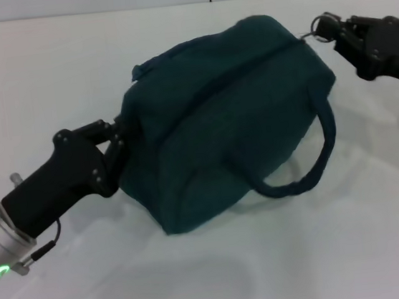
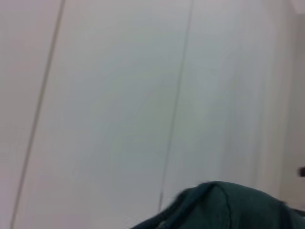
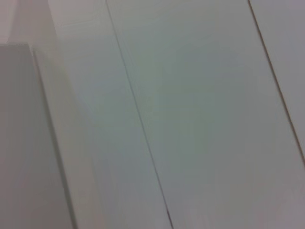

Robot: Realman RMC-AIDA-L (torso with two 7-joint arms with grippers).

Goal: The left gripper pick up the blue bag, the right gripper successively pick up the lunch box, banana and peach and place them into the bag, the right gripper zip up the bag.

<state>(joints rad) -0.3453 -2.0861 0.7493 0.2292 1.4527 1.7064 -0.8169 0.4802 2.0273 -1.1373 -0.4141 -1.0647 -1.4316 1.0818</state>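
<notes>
The left gripper (image 1: 118,146) is pressed against the left end of the blue bag (image 1: 224,110), its fingers (image 1: 104,131) closed on the fabric there, and the bag sits tilted on the white surface (image 1: 47,80) with its zipper seam running along the top and one loop handle (image 1: 309,159) drooping off its near right side. The left wrist view catches only a corner of the bag (image 2: 224,205) against a pale panelled wall. Just beyond the bag's far right end hangs the right gripper (image 1: 321,29), its fingers near the zipper end and closed.
</notes>
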